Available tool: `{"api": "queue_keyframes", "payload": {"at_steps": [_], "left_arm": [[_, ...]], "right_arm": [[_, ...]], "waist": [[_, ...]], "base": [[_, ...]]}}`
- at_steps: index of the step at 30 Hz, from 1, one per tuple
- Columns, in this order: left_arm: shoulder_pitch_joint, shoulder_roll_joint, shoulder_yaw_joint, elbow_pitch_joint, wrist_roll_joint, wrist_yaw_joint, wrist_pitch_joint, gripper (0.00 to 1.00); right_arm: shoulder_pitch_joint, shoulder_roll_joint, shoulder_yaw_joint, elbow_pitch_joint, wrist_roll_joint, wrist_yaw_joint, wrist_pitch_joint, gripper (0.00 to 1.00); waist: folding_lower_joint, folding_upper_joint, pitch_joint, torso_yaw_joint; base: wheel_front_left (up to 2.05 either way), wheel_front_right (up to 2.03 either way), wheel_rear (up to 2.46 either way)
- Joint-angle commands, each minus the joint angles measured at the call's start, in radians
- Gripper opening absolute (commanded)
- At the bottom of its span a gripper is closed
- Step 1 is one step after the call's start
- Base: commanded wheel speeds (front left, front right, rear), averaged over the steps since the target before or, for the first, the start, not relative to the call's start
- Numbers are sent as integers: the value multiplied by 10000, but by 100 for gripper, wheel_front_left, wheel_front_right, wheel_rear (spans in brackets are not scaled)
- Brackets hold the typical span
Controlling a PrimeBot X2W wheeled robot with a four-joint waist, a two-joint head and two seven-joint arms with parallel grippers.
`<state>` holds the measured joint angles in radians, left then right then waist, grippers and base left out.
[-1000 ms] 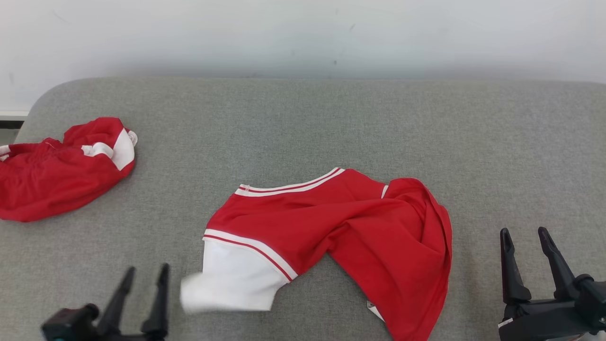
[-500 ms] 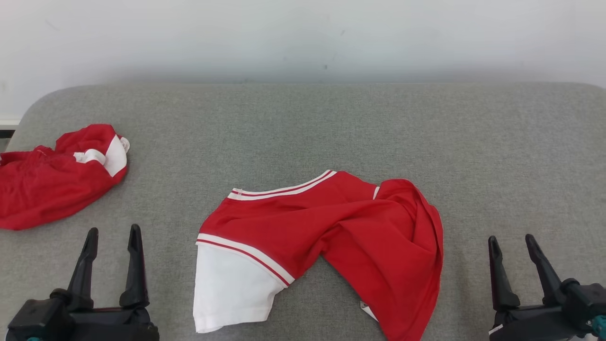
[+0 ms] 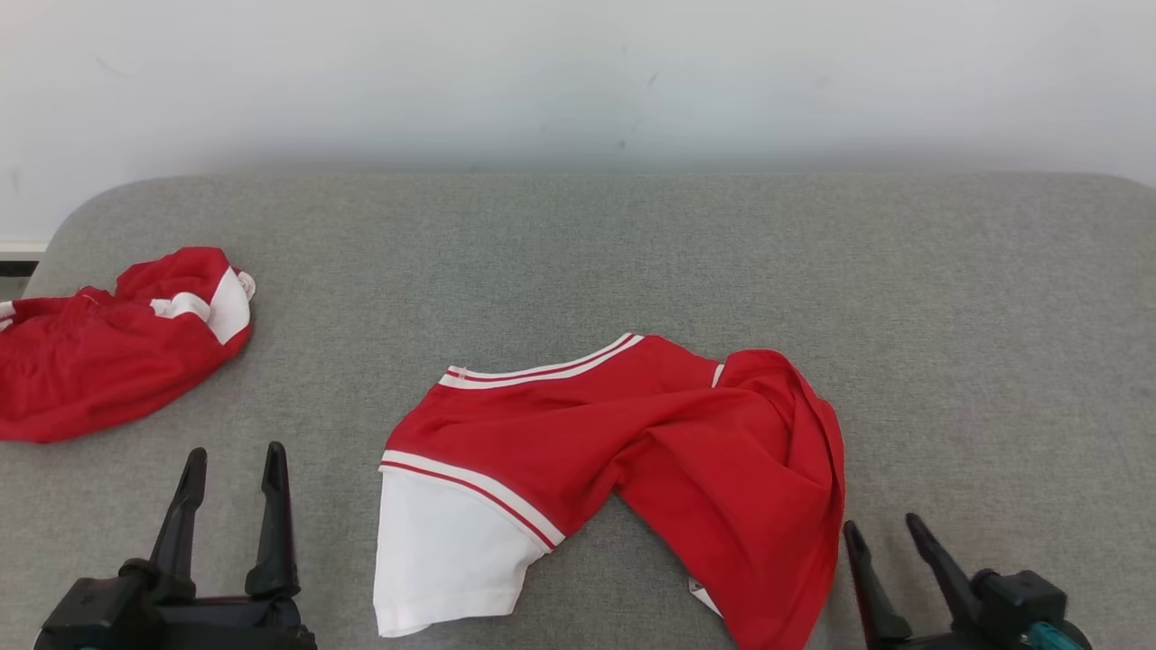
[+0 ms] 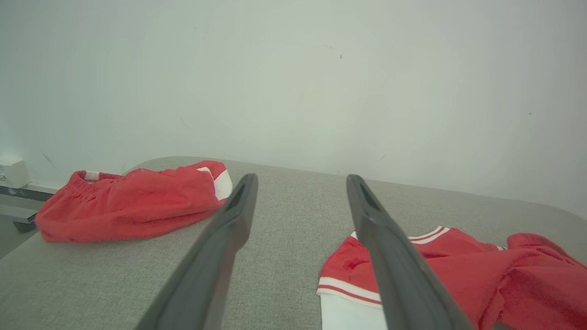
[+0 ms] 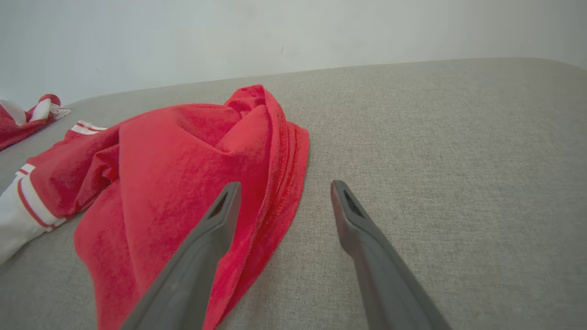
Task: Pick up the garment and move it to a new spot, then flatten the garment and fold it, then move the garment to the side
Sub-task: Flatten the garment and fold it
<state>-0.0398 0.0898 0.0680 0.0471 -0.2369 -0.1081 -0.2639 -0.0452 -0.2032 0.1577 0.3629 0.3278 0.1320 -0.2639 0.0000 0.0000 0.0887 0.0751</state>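
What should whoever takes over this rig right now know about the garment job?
Left gripper: open, empty, above the grey surface, left of the garment.
Right gripper: open, empty, beside the garment's bunched right edge.
Garment: front centre, not held; white panel lies flat, right half crumpled. A second red garment lies far left.
Done: apparently the move to a new spot.
Left: flatten, fold, move aside.
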Motion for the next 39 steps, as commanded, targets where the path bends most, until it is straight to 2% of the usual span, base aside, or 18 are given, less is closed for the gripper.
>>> {"api": "queue_keyframes", "payload": {"at_steps": [1,8,9,10,11,12,19,29,33,34,35,39], "left_arm": [[-44,-52,70,22,82,-48,-7,100],[-182,-194,63,148,219,-182,-7,100],[-194,-211,45,166,234,-195,-7,100],[-201,-222,6,188,253,-203,-7,100],[-193,-233,-13,202,264,-213,-8,100],[-195,-245,-34,207,280,-220,-7,100],[-25,-301,114,182,279,-216,-7,100],[-95,-360,-18,254,172,-209,-7,100],[-21,-364,31,258,154,-210,-7,100],[14,-366,29,274,141,-210,-7,100],[30,-374,22,281,139,-210,-7,100],[51,-384,-2,302,120,-211,-7,100]], "right_arm": [[-191,-33,188,276,93,-26,-2,100],[-1159,-2,774,2400,425,-26,51,100],[-1265,35,884,2753,518,-26,132,85],[-1364,55,993,3037,603,-26,171,58],[-1494,46,1083,3280,687,-26,184,23],[-1597,34,1150,3462,782,-25,160,0],[-1955,-552,755,3794,1180,-26,-8,0],[-1795,-2212,-603,3202,1434,-26,-21,0],[-1847,-2289,-438,3111,1974,-26,104,0],[-1896,-2448,-355,3075,2048,-26,110,53],[-1962,-2543,-255,3031,2118,-27,107,100],[-2074,-2525,28,2721,2228,-27,41,100]], "waist": [[0,0,18,52],[0,0,104,299],[0,0,104,343],[0,0,106,402],[0,0,108,445],[0,0,114,483],[0,0,130,376],[0,0,152,51],[0,0,144,-67],[0,0,142,-100],[0,0,145,-126],[0,0,110,-249]], "base": [[0,0,0],[0,0,0],[0,0,0],[0,0,0],[0,0,0],[0,0,0],[0,0,0],[0,0,0],[0,0,0],[0,0,0],[0,0,0],[0,0,0]]}}
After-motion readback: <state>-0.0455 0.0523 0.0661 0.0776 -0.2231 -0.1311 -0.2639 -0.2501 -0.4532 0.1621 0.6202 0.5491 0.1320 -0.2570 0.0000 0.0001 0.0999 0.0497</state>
